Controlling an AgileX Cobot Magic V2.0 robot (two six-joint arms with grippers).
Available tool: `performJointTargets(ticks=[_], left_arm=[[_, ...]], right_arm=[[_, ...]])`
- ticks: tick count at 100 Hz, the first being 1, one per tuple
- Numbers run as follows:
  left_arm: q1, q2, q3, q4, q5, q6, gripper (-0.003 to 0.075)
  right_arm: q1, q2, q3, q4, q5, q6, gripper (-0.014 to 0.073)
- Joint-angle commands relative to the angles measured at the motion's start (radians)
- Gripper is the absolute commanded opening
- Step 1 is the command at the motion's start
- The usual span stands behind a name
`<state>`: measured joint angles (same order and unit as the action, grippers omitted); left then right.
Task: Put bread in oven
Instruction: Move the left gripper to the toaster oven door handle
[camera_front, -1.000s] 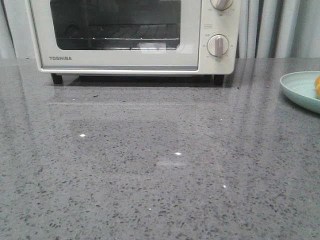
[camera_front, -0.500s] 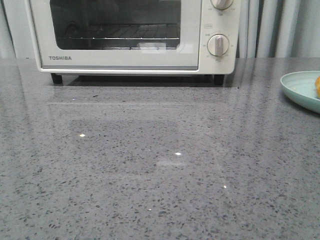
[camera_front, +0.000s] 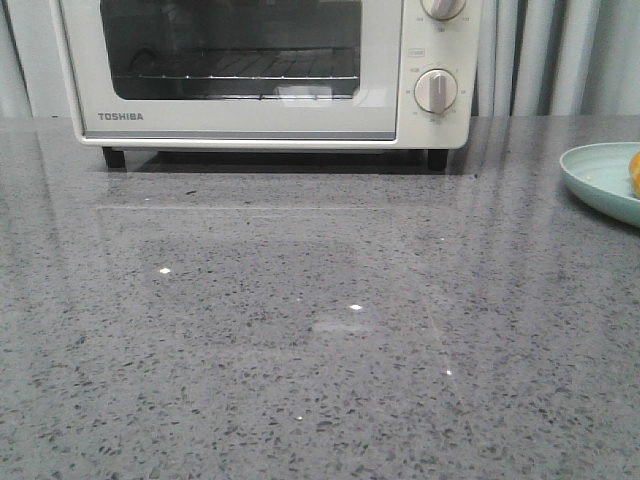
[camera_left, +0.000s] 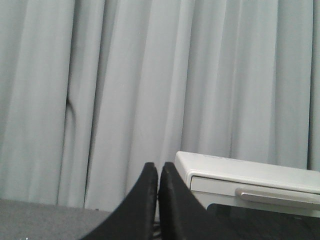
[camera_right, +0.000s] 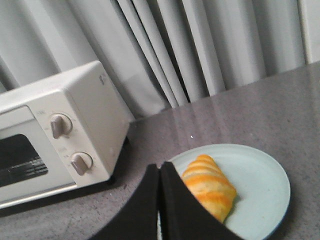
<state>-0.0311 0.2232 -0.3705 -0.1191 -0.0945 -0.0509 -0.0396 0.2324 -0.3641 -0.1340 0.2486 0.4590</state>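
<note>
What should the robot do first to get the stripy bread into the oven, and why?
Probably swing the left tool toward the handle of the cream-white toaster oven and pull the door open. Its glass door looks shut, both tools are closed and holding nothing, and the golden-orange croissant lies on the pale green plate.

You saw the bread (camera_right: 209, 187), a glossy golden-orange croissant with paler cream stripes and tapered ends, lying on a pale green plate (camera_right: 260, 172) at the table's right side; in the front view only a sliver of it (camera_front: 635, 172) showed at the frame's edge. The oven (camera_front: 250, 125), cream-white and marked TOSHIBA, stood at the back on black feet, well apart from the bread, its glass door shut, a wire rack visible inside and two round knobs on its right.
</note>
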Motion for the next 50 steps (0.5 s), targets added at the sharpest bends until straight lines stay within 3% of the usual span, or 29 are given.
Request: performJointTargets(ticks=[1, 21, 34, 50], left_arm=[[-0.007, 0.110, -0.108, -0.004, 0.006, -0.013, -0.0022], [-0.088, 0.359, -0.244, -0.004, -0.026, -0.013, -0.0021], [-0.195, 0.512, -0.338, -0.004, -0.044, -0.013, -0.0021], [-0.326, 0.683, -0.472, -0.002, -0.051, -0.013, -0.0021]], right_arm=[[0.002, 0.079, -0.066, -0.011, -0.035, -0.026, -0.0066], [0.006, 0.171, -0.110, -0.011, -0.088, -0.052, -0.0066], [0.030, 0.215, -0.166, -0.011, 0.009, -0.060, -0.0067], [0.087, 0.248, -0.222, -0.011, 0.121, -0.173, -0.0067]])
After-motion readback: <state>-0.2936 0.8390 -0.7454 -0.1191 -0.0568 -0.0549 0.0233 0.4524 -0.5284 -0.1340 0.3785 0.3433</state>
